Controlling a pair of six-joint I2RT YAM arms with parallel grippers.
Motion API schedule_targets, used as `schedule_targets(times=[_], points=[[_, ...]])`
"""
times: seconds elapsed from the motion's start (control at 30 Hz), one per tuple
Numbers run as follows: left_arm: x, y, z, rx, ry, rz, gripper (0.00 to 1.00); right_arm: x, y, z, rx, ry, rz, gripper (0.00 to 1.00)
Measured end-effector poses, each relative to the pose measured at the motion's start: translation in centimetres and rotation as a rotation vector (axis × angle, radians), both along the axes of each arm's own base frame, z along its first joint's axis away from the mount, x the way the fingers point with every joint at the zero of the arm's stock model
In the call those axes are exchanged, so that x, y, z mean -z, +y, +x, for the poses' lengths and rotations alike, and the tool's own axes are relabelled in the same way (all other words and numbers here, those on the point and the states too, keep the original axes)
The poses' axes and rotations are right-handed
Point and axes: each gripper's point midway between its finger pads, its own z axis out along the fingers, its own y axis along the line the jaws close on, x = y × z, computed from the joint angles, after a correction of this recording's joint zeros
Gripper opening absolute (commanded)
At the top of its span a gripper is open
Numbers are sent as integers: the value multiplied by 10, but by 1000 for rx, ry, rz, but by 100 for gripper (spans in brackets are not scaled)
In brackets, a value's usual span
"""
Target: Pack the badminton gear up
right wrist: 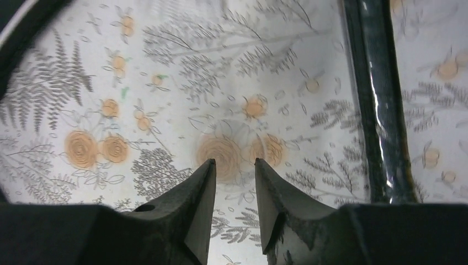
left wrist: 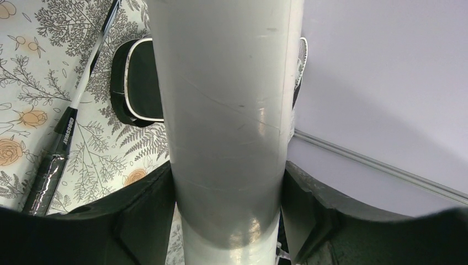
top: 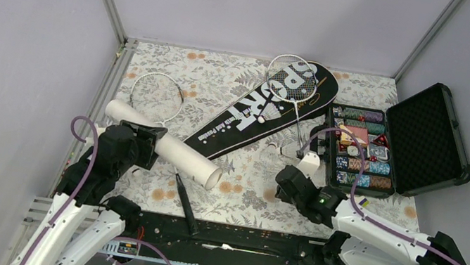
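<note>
My left gripper (top: 143, 144) (left wrist: 226, 190) is shut on the white cardboard tube (top: 169, 146) (left wrist: 226, 99), which lies slanted at the left. A racket's head (top: 156, 96) shows behind the tube. That racket's black handle (top: 185, 204) (left wrist: 47, 176) comes out in front of the tube. The black "SPORT" bag (top: 249, 117) (left wrist: 138, 83) lies diagonally in the middle with the second racket (top: 290, 79) on its wide end. A small white shuttlecock (top: 275, 149) sits just below the bag. My right gripper (top: 283, 181) (right wrist: 234, 165) hovers open over bare cloth, with a black handle (right wrist: 381, 110) to its right.
An open black hard case (top: 431, 135) with coloured poker chips stands at the right, close to the right arm. Grey walls enclose the floral cloth (top: 246, 177) on three sides. A black rail (top: 230, 235) runs along the near edge.
</note>
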Motion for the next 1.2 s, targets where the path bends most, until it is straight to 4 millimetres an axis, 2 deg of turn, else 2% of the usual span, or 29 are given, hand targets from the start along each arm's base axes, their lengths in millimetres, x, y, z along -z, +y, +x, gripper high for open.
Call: schedule_targets(times=[0.27,0.43,0.67,0.83,0.93,1.2], points=[[-3,-3,-9,26,6,-23,35,-37,24,38,-290,-314,-83,43],[-6,-2,-18,33,-9,-37,35,-47,35,61,-505,-483,-292,45],[-13,-1,-26,36,-39,-64,35,-28,38,79,-736,-513,-603,46],[-9,1,-31,33,-24,-63,35,-9,36,90,-811,-484,-762,46],[-8,1,-32,30,-18,-66,35,-7,42,100,-831,-491,-823,41],[-7,1,-34,34,-11,-68,35,-7,55,121,-851,-520,-930,18]])
